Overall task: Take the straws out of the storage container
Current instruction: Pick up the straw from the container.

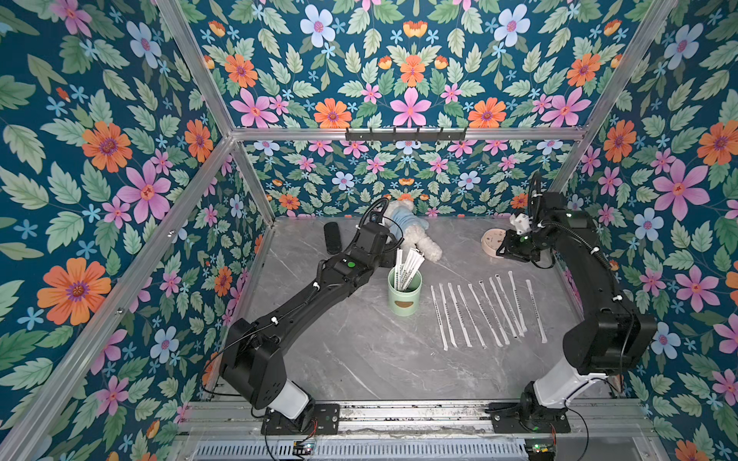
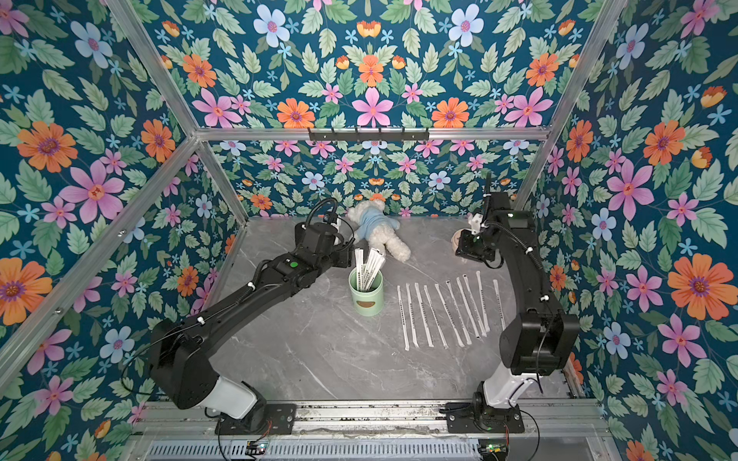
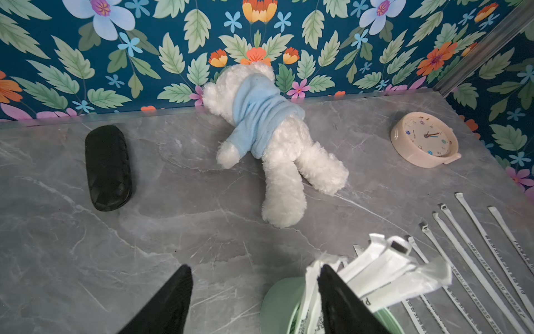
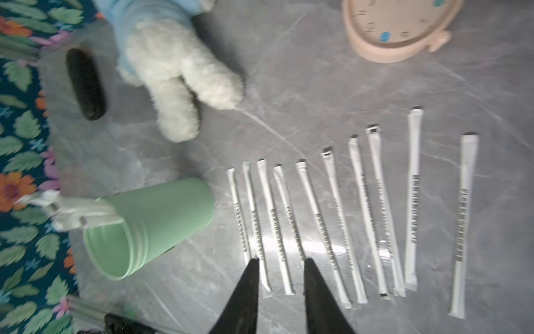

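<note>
Standing bunched in the storage container (image 1: 404, 297), with others in a row on the table (image 1: 359, 359) beside it, the straws (image 1: 407, 265) look light and flimsy, so pinch one near its top. Left gripper (image 3: 254, 300) gapes at their tips, clamping nothing, while right gripper (image 4: 280, 289), slightly parted, hangs empty.

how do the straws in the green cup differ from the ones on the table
Inside the cup, the bunched straws stand leaning and overlapping; on the table, the laid-out straws lie flat in a row, mostly apart. The left gripper is near the bunched straws but not touching them; nothing touches the laid-out straws. Both are white, paper-wrapped, with dark print.
</note>
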`<move>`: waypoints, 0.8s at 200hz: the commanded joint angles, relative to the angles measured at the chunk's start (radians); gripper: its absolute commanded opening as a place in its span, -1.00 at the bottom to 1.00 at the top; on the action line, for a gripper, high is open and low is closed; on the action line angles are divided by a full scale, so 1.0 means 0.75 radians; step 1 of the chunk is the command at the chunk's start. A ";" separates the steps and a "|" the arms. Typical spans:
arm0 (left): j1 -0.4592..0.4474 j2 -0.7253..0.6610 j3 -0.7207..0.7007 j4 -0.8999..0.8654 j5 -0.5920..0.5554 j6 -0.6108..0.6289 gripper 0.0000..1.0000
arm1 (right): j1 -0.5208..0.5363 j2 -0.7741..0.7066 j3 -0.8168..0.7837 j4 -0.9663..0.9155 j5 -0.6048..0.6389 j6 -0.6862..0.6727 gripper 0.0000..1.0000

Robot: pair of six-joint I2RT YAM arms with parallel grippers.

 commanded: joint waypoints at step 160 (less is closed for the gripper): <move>-0.010 0.036 -0.010 -0.030 0.195 -0.166 -0.15 | 0.049 -0.177 -0.191 0.100 -0.198 0.033 -0.40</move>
